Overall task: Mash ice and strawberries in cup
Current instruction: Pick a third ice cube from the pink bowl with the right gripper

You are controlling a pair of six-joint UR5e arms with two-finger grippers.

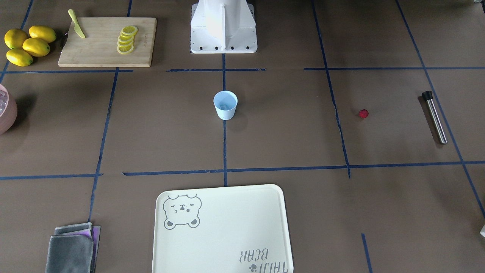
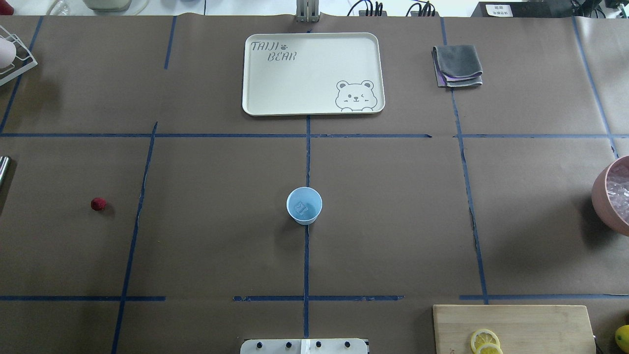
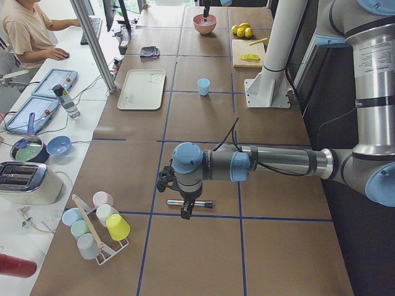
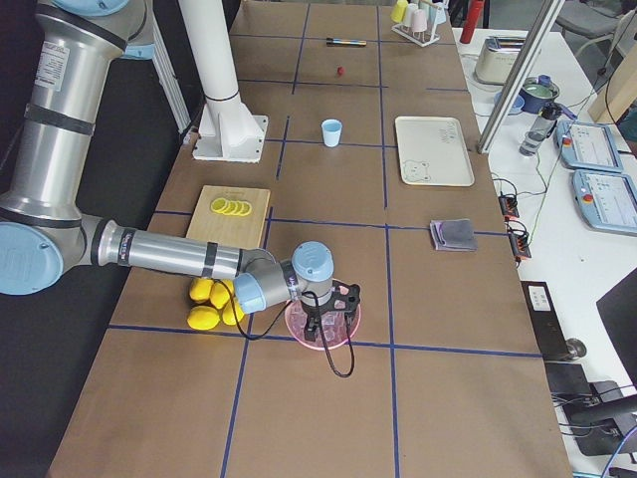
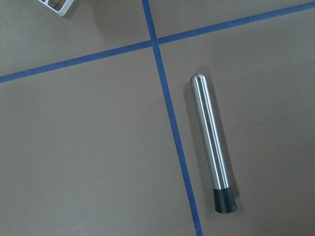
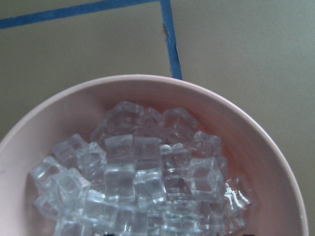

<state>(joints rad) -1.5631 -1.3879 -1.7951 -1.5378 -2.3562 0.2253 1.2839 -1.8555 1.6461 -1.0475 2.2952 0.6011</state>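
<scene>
Slices of yellow lemon are lying on the pale wooden cutting board, nearest the robot's base on its right. They are spare stock and play no part in the mash.

Middle row. The small pale-blue plastic cup is standing upright on the centre tape line, probably placed there so either arm can reach it. A pale shape is showing on its bottom, but it could be an ice chunk or a moulded mark.

The small round dark-red strawberry is lying on bare paper, well apart from the cup on the robot's left. It is not yet loaded.

Further left, the steel muddler with a black ribbed tip is lying flat beside a tape line. The left gripper is hanging directly above it, likely lining up to fetch the mashing tool. Its fingers are spread wide open.

At the right end, the right gripper is hovering over the round pink bowl, which is heaped with clear ice cubes. This looks like a pick being set up, with its fingers wide open, though whether they are moving cannot be told.

Far side. The cream bear-print tray and the folded grey cloth are sitting unused.
</scene>
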